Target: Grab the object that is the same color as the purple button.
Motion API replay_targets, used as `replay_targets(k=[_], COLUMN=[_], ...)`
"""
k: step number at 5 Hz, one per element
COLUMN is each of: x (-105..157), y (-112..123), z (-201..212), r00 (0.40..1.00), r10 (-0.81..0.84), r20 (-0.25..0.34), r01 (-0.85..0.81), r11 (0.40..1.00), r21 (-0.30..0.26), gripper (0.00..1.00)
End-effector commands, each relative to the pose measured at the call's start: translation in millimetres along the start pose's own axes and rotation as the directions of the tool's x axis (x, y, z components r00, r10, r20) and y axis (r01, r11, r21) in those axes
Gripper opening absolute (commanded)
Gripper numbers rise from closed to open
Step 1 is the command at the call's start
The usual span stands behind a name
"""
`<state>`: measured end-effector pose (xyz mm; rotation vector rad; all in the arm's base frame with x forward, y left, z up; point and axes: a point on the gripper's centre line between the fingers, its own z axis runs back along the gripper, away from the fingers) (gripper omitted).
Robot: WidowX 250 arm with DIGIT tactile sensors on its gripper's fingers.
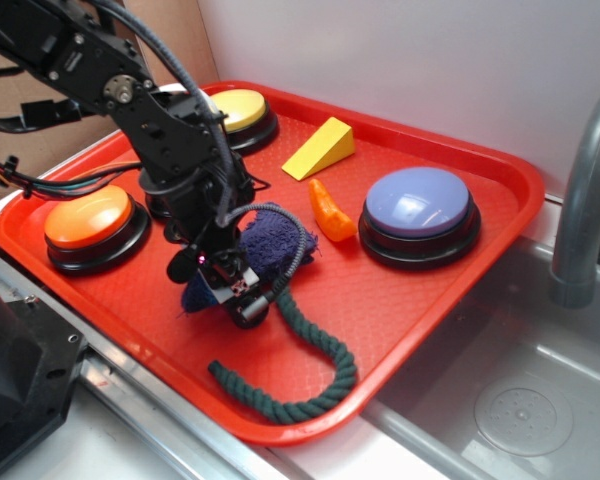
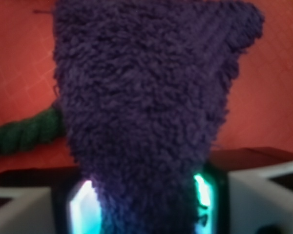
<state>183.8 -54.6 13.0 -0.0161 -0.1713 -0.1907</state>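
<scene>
The dark purple fuzzy cloth [image 1: 276,243] lies in the middle of the red tray [image 1: 410,295]. My gripper [image 1: 226,284] is down at the cloth's near-left end, with the cloth pinched between the fingers. In the wrist view the cloth [image 2: 146,97] fills the middle and narrows into my gripper [image 2: 144,197], with a glowing pad [image 2: 85,207] on each side of it. The purple button [image 1: 418,202], with a pale lavender-blue dome on a black base, stands to the right of the cloth, apart from it.
A dark green rope [image 1: 315,372] curls over the tray's near side and shows at the left of the wrist view [image 2: 24,132]. An orange button [image 1: 88,220], a yellow button [image 1: 242,108], a yellow wedge [image 1: 320,148] and a small orange object [image 1: 330,212] sit around. A sink [image 1: 525,400] and faucet [image 1: 580,200] are to the right.
</scene>
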Motion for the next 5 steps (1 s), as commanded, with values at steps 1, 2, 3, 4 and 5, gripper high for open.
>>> replay_targets(k=[1,2,3,4,5], x=[37,63,84,94,101], y=[27,46,69,79,84], z=[70,115,157,176,177], r00=[0.988,0.947,0.9,0.876,0.868], r10=[0.152,0.316,0.422,0.463,0.485], r20=[0.039,0.06,0.11,0.136,0.11], r01=[-0.154,-0.319,-0.425,-0.465,-0.485], r11=[0.986,0.947,0.905,0.885,0.874], r21=[0.064,0.031,0.01,-0.018,-0.022], gripper=[0.0,0.0,0.0,0.0,0.0])
